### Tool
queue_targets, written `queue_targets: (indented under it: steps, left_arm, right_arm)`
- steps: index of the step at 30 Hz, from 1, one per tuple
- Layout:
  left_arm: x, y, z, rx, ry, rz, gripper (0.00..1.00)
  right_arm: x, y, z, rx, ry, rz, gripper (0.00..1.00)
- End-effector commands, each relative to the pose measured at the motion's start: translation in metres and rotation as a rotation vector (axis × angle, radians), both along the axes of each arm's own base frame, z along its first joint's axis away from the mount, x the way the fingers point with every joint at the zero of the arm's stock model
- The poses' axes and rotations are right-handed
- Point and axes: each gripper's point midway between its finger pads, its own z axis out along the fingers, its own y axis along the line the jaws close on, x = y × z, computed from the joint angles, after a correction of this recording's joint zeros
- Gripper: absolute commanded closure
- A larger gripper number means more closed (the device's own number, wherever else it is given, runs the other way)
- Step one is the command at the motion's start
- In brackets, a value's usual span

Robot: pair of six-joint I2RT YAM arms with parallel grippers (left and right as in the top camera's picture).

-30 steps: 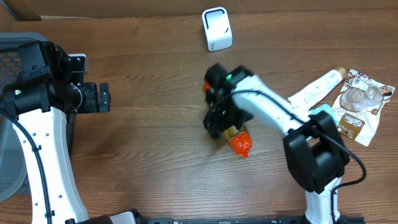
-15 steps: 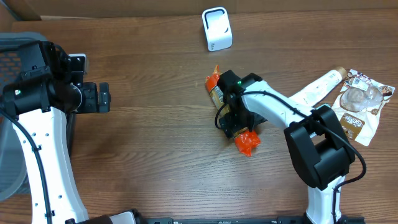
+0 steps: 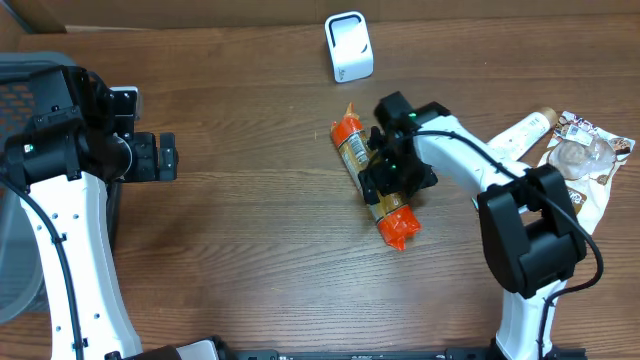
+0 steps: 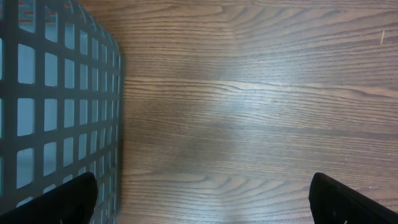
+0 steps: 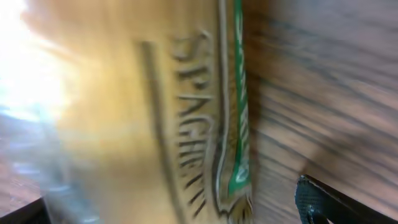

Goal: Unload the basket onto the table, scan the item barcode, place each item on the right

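standing fully open, the right gripper straddles the spaghetti packet.

Overhead: looks straight down from far, whole table in frame. Left wrist: down onto wood beside basket, moderately near. Right wrist: very close on pack, blurred; overhead shares that pack.

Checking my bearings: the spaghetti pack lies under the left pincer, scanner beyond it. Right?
No: the pack lies under the right pincer, not the left pincer, as the overhead view shows. The scanner is beyond it.
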Motion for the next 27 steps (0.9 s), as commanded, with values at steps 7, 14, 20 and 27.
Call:
queue_targets:
  steps: [7,14,20,27]
  left_arm:
    - [0.0,-0.003,0.005,0.002,-0.016,-0.032,0.0]
    - [0.0,-0.003,0.005,0.003,-0.017,-0.032,0.0]
    - [0.0,-0.003,0.005,0.002,-0.016,-0.032,0.0]
    - [0.0,-0.003,0.005,0.002,-0.016,-0.032,0.01]
  right_arm:
    - [-0.015,0.021,0.005,0.244,0.047,0.055,0.24]
    - [-0.019,0.031,0.004,0.296,0.062,0.057,0.31]
    - [-0.021,0.031,-0.001,0.231,0.04,0.088,0.25]
    - [-0.022,0.033,-0.007,0.143,0.011,0.084,0.32]
